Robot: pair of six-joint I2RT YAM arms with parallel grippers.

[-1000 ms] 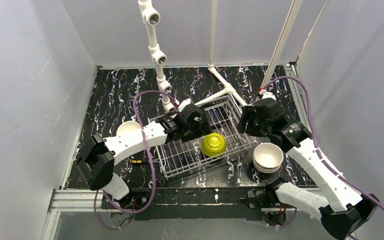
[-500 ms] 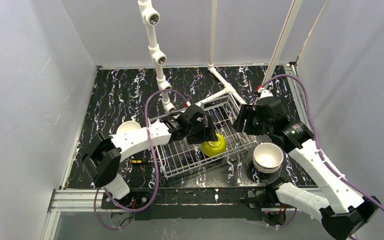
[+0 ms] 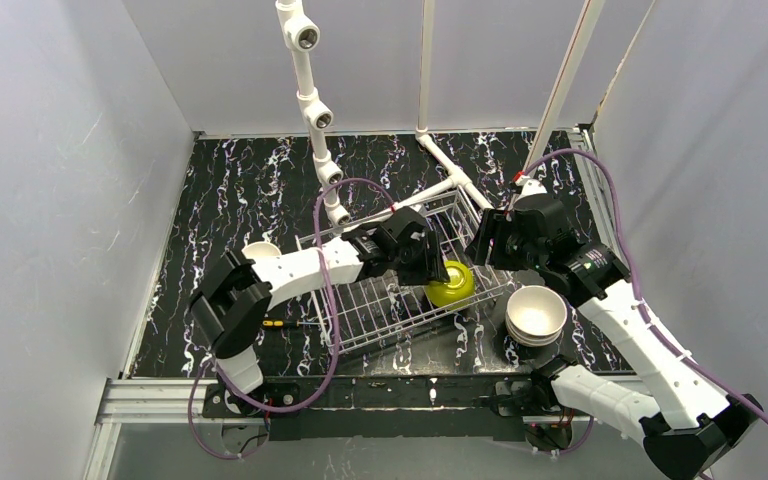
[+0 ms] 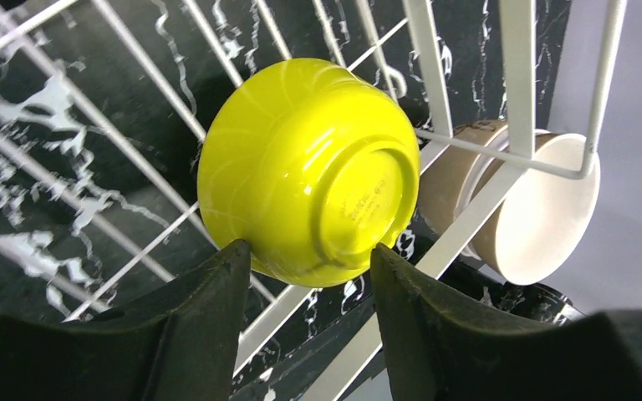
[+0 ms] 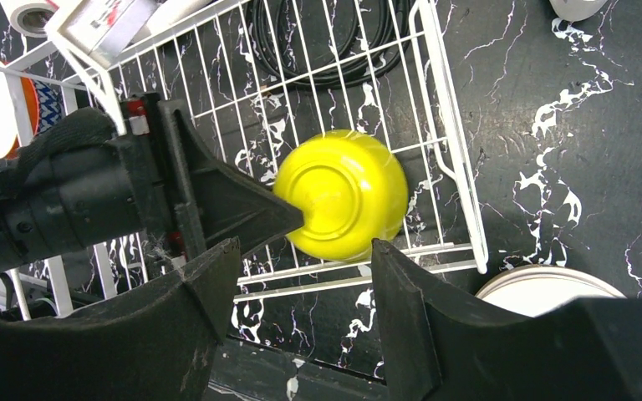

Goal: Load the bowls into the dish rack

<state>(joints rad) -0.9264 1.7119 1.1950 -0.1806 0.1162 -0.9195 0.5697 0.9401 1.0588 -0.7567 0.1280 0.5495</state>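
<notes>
In the near right corner of the dish rack (image 3: 360, 300) the yellow-green bowl (image 3: 450, 283) lies tipped on its side, the left end effector (image 4: 311, 251) half open astride its base, grip uncertain, so squeezing that rounded wall could pop it loose toward the partly open, empty right end effector (image 5: 305, 242) above the rack's right side.
</notes>
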